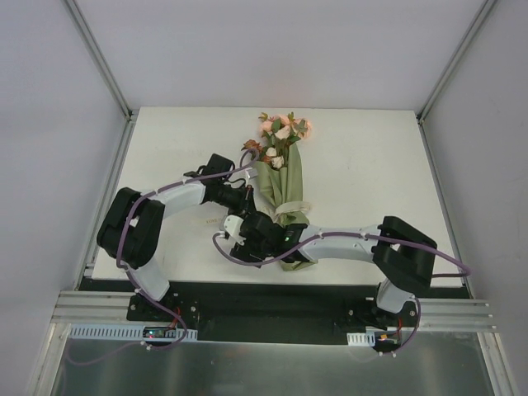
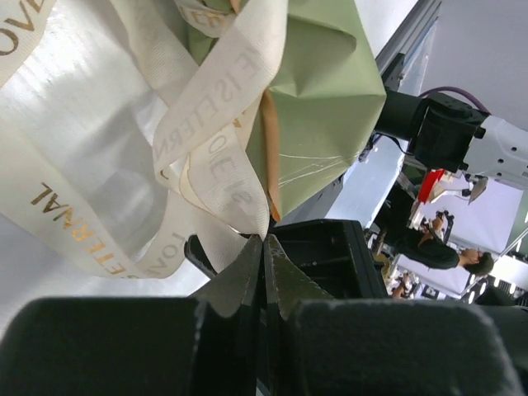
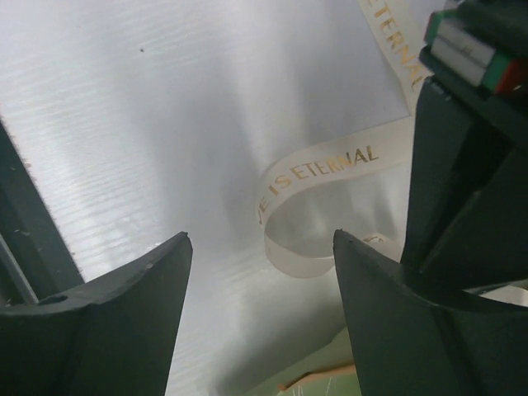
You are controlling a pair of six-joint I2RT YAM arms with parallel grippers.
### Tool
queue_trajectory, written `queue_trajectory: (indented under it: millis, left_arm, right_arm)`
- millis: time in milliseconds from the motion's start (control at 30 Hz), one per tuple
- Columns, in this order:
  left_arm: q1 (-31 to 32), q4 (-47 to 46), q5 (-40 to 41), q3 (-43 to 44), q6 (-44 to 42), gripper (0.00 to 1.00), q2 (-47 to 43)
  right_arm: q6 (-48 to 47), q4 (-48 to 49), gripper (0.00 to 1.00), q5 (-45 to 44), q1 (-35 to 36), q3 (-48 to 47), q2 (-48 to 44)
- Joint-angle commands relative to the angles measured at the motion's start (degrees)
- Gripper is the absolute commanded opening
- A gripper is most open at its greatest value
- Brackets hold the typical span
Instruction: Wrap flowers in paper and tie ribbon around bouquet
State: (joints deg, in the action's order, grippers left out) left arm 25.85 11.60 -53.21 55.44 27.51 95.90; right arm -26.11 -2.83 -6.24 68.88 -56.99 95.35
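Top view, bouquet (image 1: 280, 186): lies on the white table (image 1: 371, 165), pink, peach and white flowers (image 1: 283, 130) at the far end, olive paper (image 1: 289, 177) cone pointing near.
Top view, ribbon (image 1: 290, 206): cream band across the cone's middle.
Top view, arms: left gripper (image 1: 246, 198) and right gripper (image 1: 233, 224) are just left of the cone.
Left wrist view, left gripper (image 2: 264, 243): jaws pressed together, pinching the ribbon (image 2: 223, 99) end; the green paper (image 2: 322, 99) shows an orange edge.
Right wrist view, right gripper (image 3: 260, 247): jaws apart, holding nothing; a gold-lettered ribbon (image 3: 326, 161) loop lies beyond.
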Motion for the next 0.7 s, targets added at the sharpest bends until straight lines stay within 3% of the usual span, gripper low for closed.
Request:
queue_trajectory:
  millis: [0, 267, 300, 433, 533, 667]
  left_arm:
    - [-0.97, 9.14, -5.15, 3.53, -9.05, 0.0, 2.1]
    - [-2.11, 10.73, -3.92, 4.15, -9.93, 0.0, 2.54]
    - [-2.38, 10.9, -3.74, 4.06, -10.1, 0.0, 2.45]
    - [-2.73, 11.78, -3.57, 3.89, -10.72, 0.0, 2.28]
    - [-2.73, 11.78, -5.06, 3.71, -11.51, 0.0, 1.4]
    - [-2.64, 11.61, -4.45, 3.45, -11.6, 0.0, -0.01]
  right_arm:
    - [-1.84, 1.86, 0.72, -3.51, -0.33, -2.86, 3.08]
    - [-2.19, 2.48, 0.56, -6.76, 0.29, -5.58, 8.35]
    - [-2.28, 2.57, 0.52, -7.29, 0.29, -5.76, 8.53]
    - [-2.63, 3.87, 0.18, -6.95, 0.46, -5.94, 9.06]
    - [-2.63, 3.97, 0.04, -6.25, 0.9, -5.24, 7.23]
    - [-0.62, 4.94, 0.0, -3.44, 0.99, -1.64, 0.03]
